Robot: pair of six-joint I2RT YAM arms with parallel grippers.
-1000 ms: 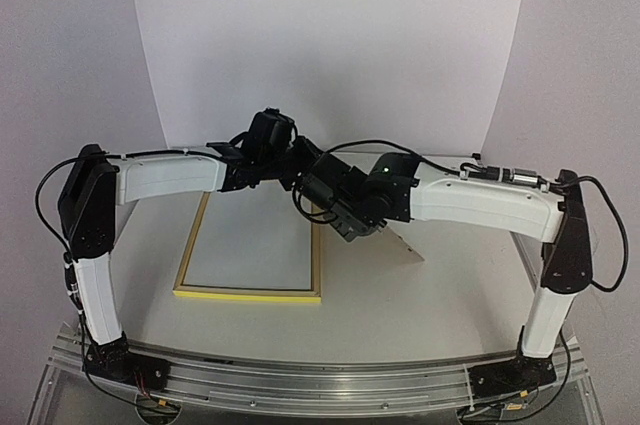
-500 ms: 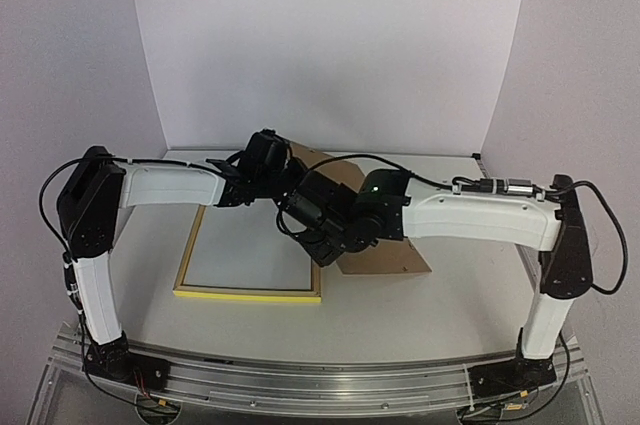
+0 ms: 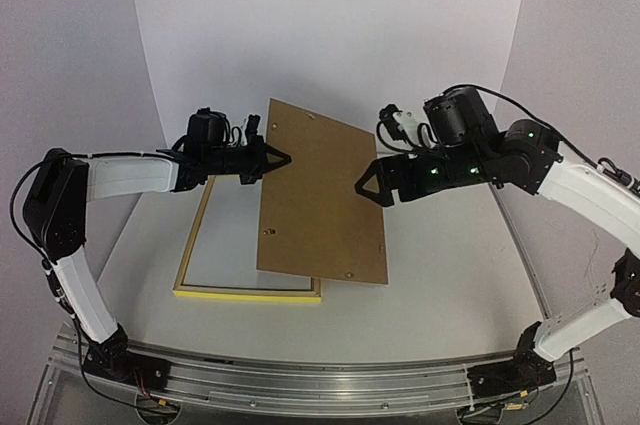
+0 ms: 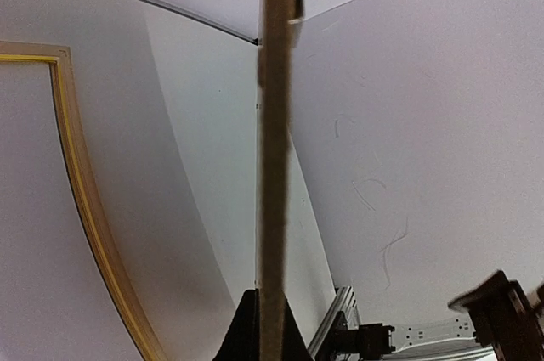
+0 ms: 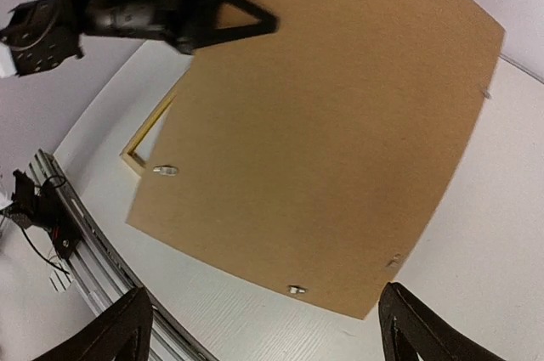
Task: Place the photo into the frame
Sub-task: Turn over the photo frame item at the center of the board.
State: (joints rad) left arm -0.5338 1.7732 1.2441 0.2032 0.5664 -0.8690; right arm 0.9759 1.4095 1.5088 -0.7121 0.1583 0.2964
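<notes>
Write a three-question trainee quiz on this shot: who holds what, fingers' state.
1. Which arm's fingers hold the board?
2. True or false: the frame stands upright.
3. The right fingers are: A open, clear of the board; B shut on the board; C shut on the frame.
Key: 1 the left fingers, at the board's edge; 2 false, it lies flat; 3 A.
</notes>
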